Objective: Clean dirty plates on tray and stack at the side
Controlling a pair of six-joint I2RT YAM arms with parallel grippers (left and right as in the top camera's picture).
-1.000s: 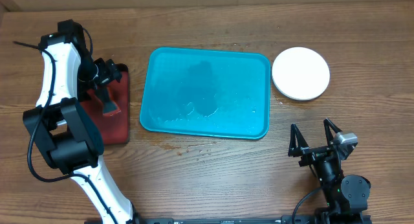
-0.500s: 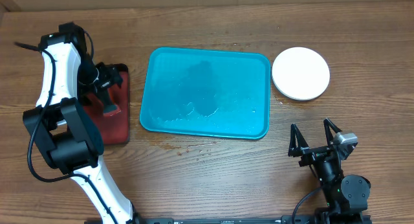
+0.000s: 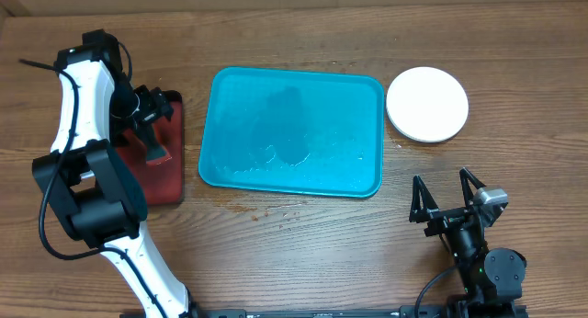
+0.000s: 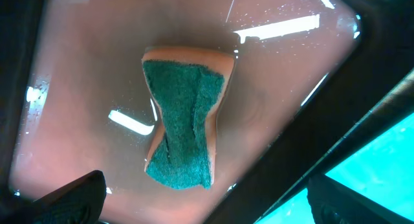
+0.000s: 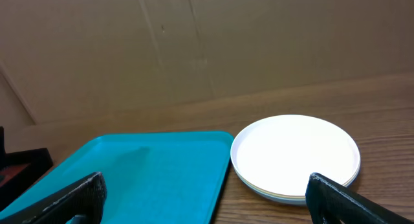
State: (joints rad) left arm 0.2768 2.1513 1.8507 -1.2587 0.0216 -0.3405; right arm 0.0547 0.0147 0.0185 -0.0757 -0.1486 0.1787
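Left tool (image 4: 204,185) hangs wide above the sponge (image 4: 184,117); right tool (image 3: 441,180), apparently parked low, gapes too.

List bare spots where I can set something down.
The table is bare in front of the teal tray, left of the right hand, and behind the tray; the tray's wet floor too. Crowded: red tray, sponge under the left hand.

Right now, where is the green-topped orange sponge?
In the left wrist view, the green-topped orange sponge lies loose on the dark red tray, beneath the open left tool, on the table's left side beside the teal-blue plastic tray.
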